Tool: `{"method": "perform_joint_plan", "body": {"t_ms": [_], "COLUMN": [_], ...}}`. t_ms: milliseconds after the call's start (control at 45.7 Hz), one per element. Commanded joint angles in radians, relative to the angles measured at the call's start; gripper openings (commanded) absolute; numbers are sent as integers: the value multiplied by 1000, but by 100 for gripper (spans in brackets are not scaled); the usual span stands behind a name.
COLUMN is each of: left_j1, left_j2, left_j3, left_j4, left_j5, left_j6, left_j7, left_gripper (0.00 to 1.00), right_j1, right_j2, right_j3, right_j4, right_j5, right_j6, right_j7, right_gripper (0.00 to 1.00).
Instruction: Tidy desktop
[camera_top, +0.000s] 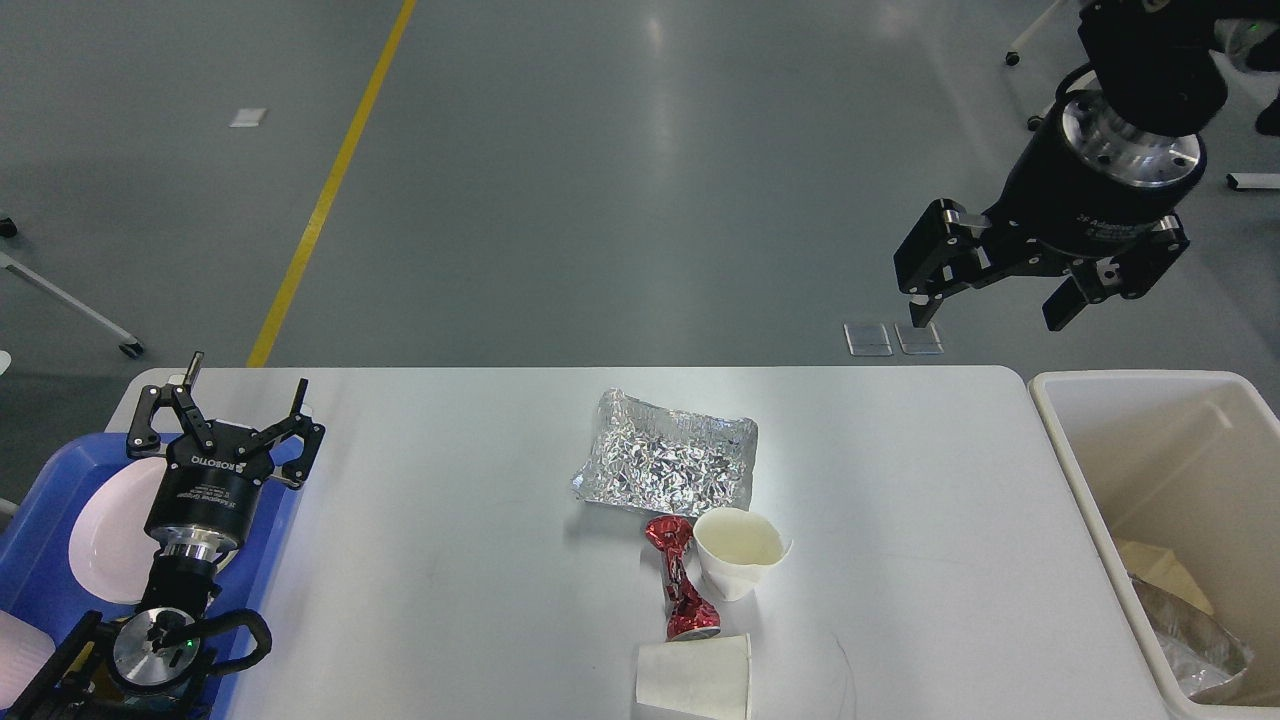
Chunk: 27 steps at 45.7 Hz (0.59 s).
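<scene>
The white desktop fills the lower half of the head view. On its middle lie a crumpled silver foil sheet, a twisted red foil wrapper, an upright white paper cup touching the wrapper, and a second white paper cup on its side at the front edge. My left gripper is open and empty at the desktop's far left, above the blue tray. My right gripper is open and empty, held high beyond the desktop's far right corner, above and left of the beige bin.
A blue tray holding a white plate sits at the left edge, under my left arm. A beige bin with paper and foil waste in it stands off the right edge. Grey floor with a yellow line lies beyond.
</scene>
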Motion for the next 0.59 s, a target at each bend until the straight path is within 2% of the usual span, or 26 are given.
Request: {"method": "perform_joint_plan", "body": {"t_ms": [0, 131, 263, 372, 569], "left_j1": [0, 0, 0, 0, 0], "left_j2": [0, 0, 0, 0, 0], "left_j3": [0, 0, 0, 0, 0], "left_j4": [0, 0, 0, 0, 0], "left_j5": [0, 0, 0, 0, 0], "left_j6": [0, 0, 0, 0, 0], "left_j7": [0, 0, 0, 0, 0], "left_gripper": [96, 96, 96, 96, 96], "right_j1": [-23, -120, -325, -526, -802], "right_j2": [-1, 4, 10, 19, 114], "right_j3": [1, 27, 128, 179, 231], "right_j4": [-3, -11, -72, -187, -463], "right_j5": [22, 32, 27, 32, 42], "right_j6": [-18, -108, -291, -420, -450], "right_j7": [0, 1, 1, 1, 4], "right_gripper": [100, 100, 100, 100, 100]}}
